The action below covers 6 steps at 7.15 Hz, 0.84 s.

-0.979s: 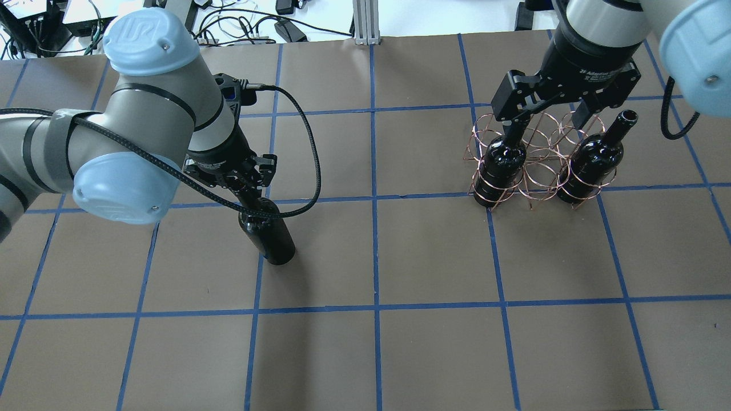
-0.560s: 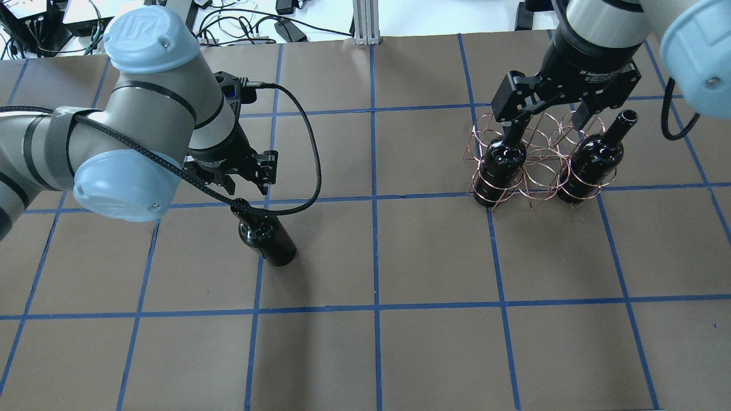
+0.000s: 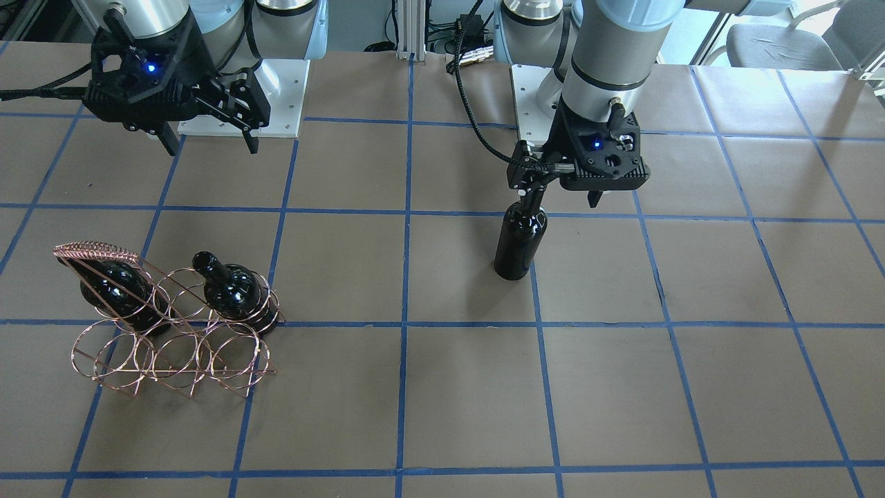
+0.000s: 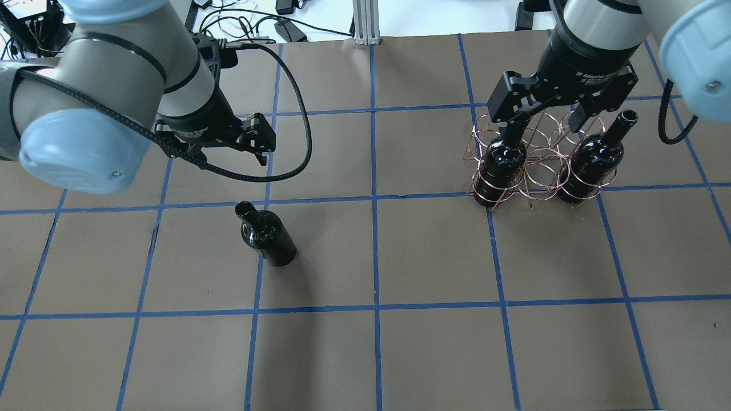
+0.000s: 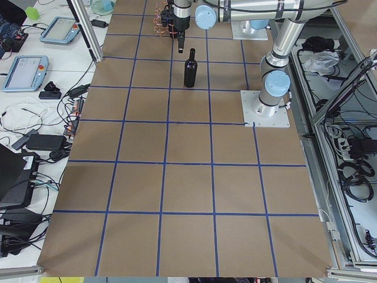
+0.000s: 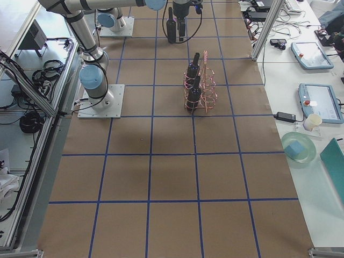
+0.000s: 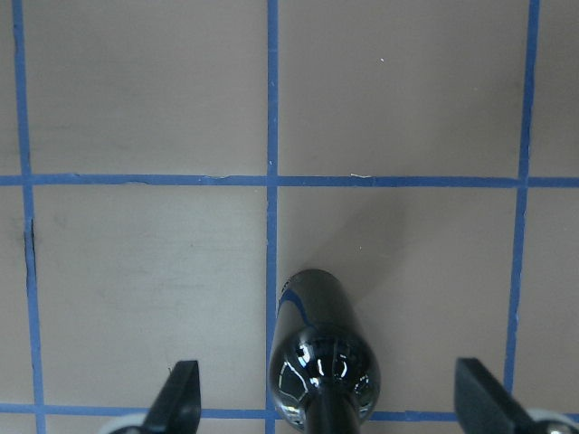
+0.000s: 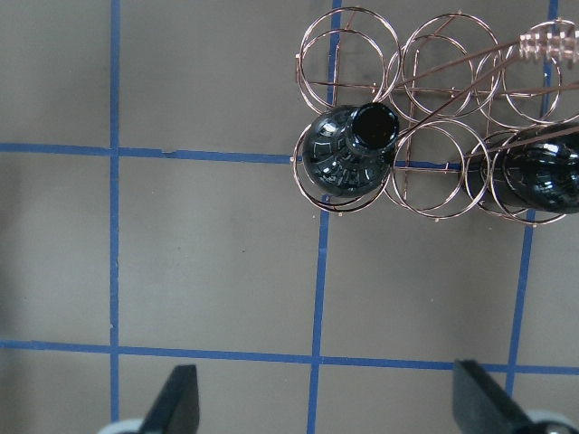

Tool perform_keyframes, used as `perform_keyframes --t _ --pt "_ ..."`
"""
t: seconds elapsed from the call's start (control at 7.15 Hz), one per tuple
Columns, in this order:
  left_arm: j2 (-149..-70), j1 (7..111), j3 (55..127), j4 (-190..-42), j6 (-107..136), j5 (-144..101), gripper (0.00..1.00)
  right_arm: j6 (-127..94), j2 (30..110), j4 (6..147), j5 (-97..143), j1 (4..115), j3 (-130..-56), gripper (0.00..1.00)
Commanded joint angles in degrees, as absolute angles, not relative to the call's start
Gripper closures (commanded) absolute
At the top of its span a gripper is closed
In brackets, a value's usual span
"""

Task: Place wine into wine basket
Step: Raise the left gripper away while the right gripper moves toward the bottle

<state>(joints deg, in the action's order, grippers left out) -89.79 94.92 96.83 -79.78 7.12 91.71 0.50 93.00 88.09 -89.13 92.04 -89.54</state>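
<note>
Here the wine (image 4: 268, 242) stands upright, glossy near-black, unlabelled.

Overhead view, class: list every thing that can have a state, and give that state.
Lone bottle: upright on the table, unheld.
Rack: upright, two end rings filled.
Racked bottle by the handle: neck up in its ring.
Other racked bottle: neck up in its ring.
Left end effector: open, empty.
Right end effector: open, empty.

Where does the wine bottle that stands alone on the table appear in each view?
Front-facing: lone bottle, right of centre.
Overhead: left of centre.
Exterior left: top, near centre.
Exterior right: top centre.
Left wrist: bottom centre, seen from above.
Right wrist: not in it.
Landmark: the wine basket, right of it overhead, left front-facing.
</note>
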Motion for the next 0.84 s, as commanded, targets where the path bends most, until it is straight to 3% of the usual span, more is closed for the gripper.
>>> perform_keyframes --t 0.0,0.56,0.7 --pt "-90.44 91.87 92.38 -83.04 6.94 91.67 0.0 -5.08 92.73 88.15 -88.68 96.21 -89.39 0.0" --pt "-91.76 75.61 91.85 -81.13 -1.01 89.91 0.0 -23.51 91.94 88.33 -85.72 108.61 -87.02 0.0" --pt "-91.84 72.02 91.76 -81.73 -2.62 90.0 0.0 -28.34 88.63 88.42 -85.26 113.24 -84.05 0.0"
